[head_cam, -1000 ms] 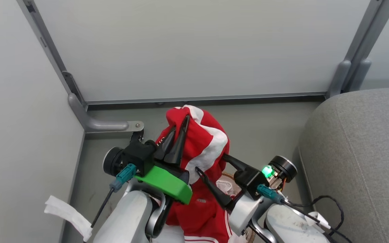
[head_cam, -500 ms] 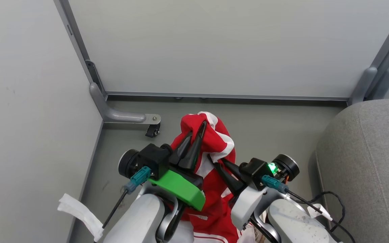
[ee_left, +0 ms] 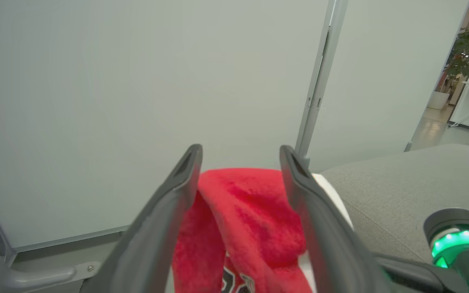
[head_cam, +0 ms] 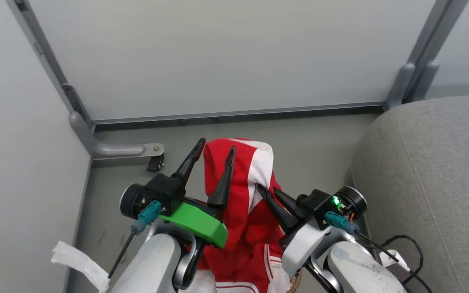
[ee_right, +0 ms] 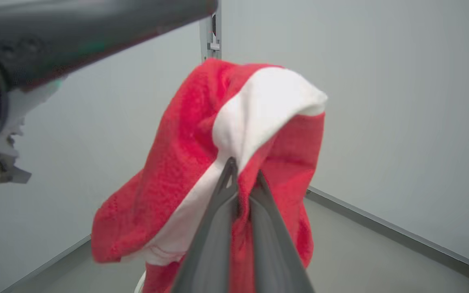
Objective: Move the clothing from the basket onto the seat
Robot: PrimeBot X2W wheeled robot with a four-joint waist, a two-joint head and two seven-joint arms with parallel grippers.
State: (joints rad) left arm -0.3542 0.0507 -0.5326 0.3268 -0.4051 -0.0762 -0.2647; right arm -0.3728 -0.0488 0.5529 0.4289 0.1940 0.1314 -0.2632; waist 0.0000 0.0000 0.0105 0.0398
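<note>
The red-and-white jersey-fabric clothing (head_cam: pixel 242 211) hangs above the grey floor (head_cam: pixel 312 146), pinched in the clenched right tool (head_cam: pixel 265 188) (its 2 dark fingers meet beside a white stripe). The left tool (head_cam: pixel 216 144) stands released, fingers spread with the garment's top fold between them. The large grey fabric-upholstered seat (head_cam: pixel 434 171) sits to the robot's right, apart from the cloth.

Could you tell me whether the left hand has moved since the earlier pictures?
Yes: left hand opened, one finger swinging off the clothing toward the wall bracket.
</note>
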